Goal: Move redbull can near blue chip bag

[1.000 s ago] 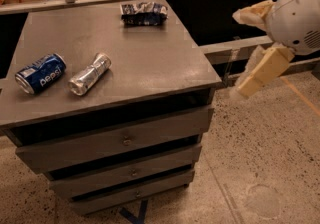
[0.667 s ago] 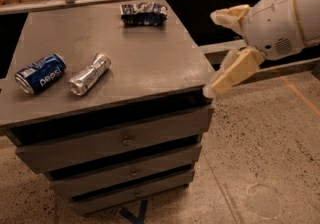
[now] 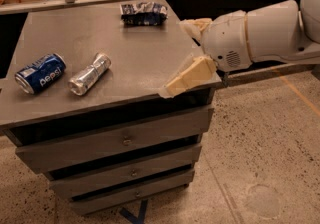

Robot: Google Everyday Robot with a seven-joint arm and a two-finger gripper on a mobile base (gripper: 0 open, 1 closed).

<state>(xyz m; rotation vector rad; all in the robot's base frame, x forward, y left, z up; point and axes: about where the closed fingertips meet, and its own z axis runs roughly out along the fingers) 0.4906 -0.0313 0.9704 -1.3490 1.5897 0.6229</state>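
The redbull can (image 3: 90,74) is slim and silver and lies on its side on the left part of the grey cabinet top (image 3: 140,53). The blue chip bag (image 3: 144,12) lies near the far edge of the top, well apart from the can. My gripper (image 3: 183,52) hangs over the right edge of the top, to the right of the can and in front of the bag. It is open and empty, with cream fingers (image 3: 189,75) spread apart.
A blue Pepsi can (image 3: 41,73) lies on its side just left of the redbull can. The cabinet has three drawers (image 3: 122,140) below. A rail and dark shelf run behind it. Speckled floor (image 3: 260,158) lies to the right.
My arm and gripper have moved left from beside the cabinet to over its right edge. The cans and the bag have not moved.
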